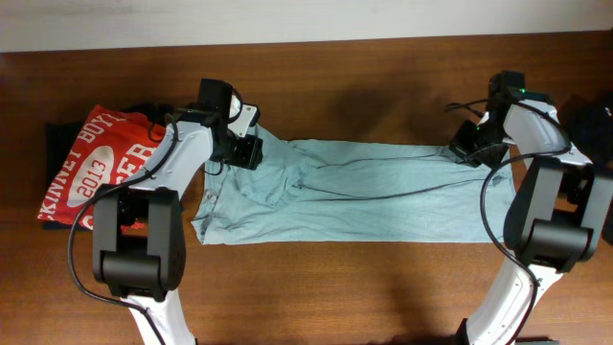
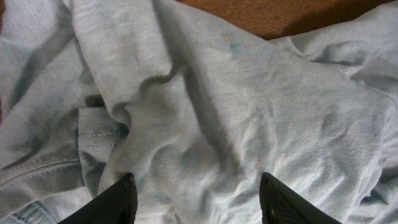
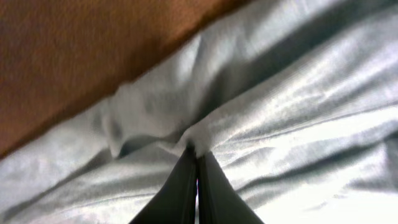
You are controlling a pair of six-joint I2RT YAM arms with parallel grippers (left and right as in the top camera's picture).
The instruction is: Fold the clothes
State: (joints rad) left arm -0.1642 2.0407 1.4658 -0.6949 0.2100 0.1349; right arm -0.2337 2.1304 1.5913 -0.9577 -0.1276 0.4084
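Observation:
A light blue garment (image 1: 354,192) lies spread lengthwise across the brown table. My left gripper (image 1: 245,150) hovers over its upper left end; in the left wrist view its fingers (image 2: 198,190) are wide open above the crumpled light blue cloth (image 2: 236,106), holding nothing. My right gripper (image 1: 471,146) is at the garment's upper right corner; in the right wrist view its fingers (image 3: 198,152) are shut, pinching a fold of the light blue cloth (image 3: 298,124) at the tips.
A folded red shirt with white lettering (image 1: 96,163) lies on dark clothes at the left of the table. A dark garment (image 1: 594,125) sits at the right edge. Bare brown table (image 1: 364,86) runs behind the light blue garment.

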